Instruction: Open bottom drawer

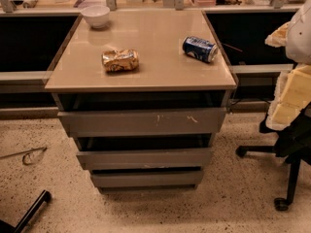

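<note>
The cabinet top [160,42] has a smooth, glossy beige finish that mirrors the glazed white bowl [95,15]; the blue can [199,49] is shiny metal and the crumpled snack bag [120,60] is reflective gold foil. The bottom drawer [146,179] has a plain matt grey front, and the tallest drawer front [141,122] has the same matt grey with white scratch marks. The floor [233,203] is a speckled, stone-like surface.

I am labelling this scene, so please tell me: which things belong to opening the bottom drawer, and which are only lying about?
For the job: bottom drawer; gripper, not in view.

Lying about: white bowl, snack bag and blue can, all on the cabinet top; top drawer; middle drawer.
</note>
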Available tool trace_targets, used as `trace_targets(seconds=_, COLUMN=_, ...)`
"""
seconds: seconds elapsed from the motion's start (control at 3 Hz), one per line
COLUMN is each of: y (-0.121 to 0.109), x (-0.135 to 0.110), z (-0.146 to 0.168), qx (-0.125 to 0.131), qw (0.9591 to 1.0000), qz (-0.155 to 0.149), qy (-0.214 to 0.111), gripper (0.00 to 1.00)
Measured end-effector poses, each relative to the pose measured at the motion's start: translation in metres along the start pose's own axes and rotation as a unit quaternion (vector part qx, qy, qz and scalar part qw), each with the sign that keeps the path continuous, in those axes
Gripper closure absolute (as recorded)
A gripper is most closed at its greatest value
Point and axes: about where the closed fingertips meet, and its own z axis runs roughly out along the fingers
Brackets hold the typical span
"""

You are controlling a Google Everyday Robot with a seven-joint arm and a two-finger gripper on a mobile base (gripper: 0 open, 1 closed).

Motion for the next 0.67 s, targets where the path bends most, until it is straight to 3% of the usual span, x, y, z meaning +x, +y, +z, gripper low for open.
trace_targets(seconds=0.33, y=0.001, x=0.0, z=0.006, qx=0.001, qw=1.0, qz=0.0, qy=-0.005, gripper=0.0)
trace_targets(seconds=0.67, y=0.008, x=0.003, z=0.057, qx=-0.024, qw=0.9993, qz=0.009, qy=-0.029, gripper=0.0)
